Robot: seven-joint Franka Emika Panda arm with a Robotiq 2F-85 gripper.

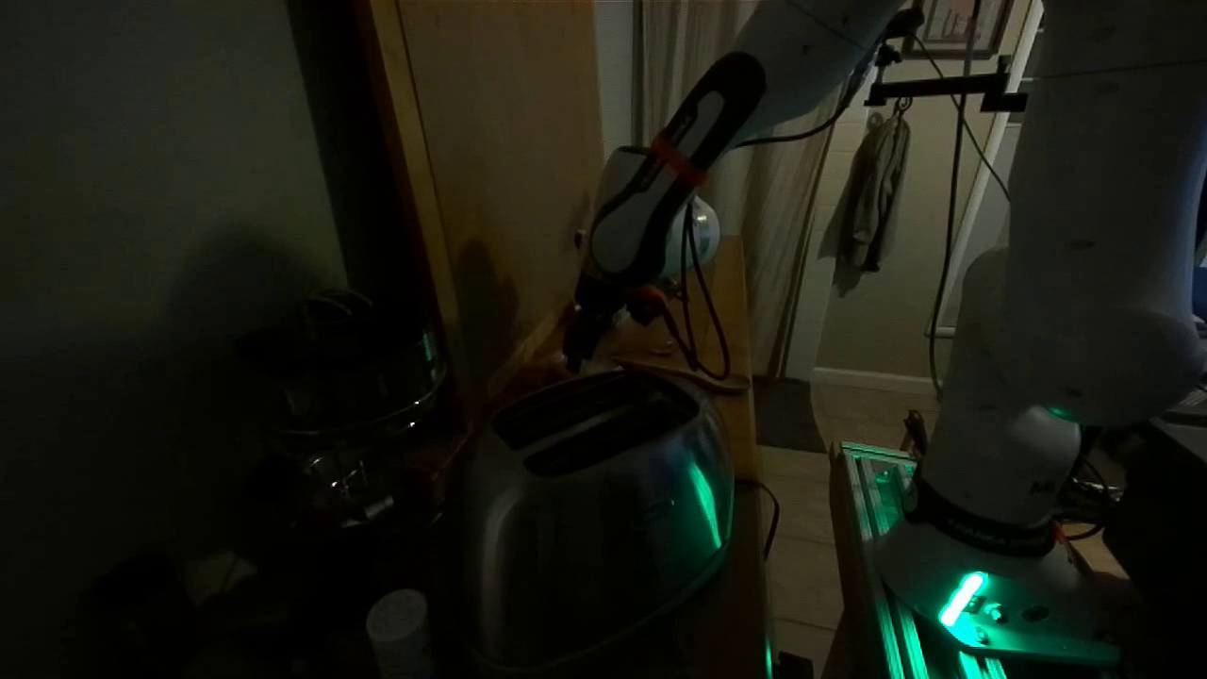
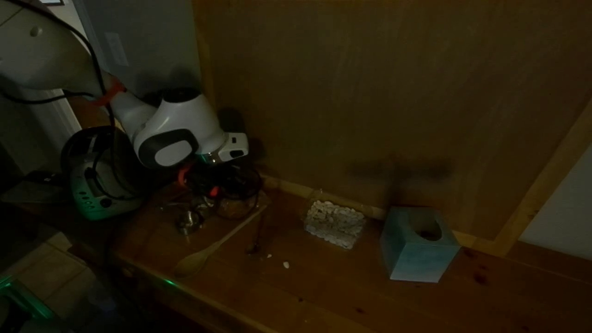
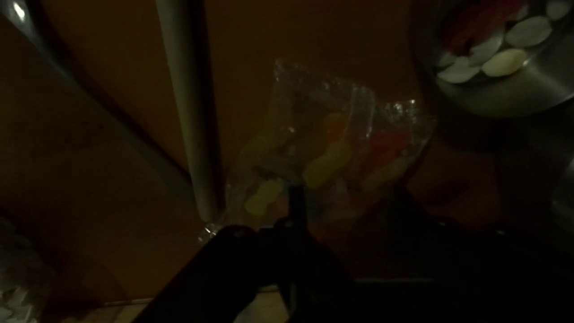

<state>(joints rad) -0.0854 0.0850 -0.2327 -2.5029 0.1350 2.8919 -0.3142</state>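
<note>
Room, dimly lit, most surfaces in deep shade; wooden table, long, reddish-brown, dark knots in the top, a small green glint along its front edge; tall wooden panel, plain, upright behind the table, bordered by lighter wooden trim, soft shadows on its face; grey wall, in shadow, beside the panel; pale curtain, hanging in vertical folds beyond the table; far wall, light-coloured, better lit, with white baseboard, framed picture hung high, and grey garment on a hook; floor, pale tiles with visible joints, seen beside the table; dark mat lying near the foot of the curtain.
</note>
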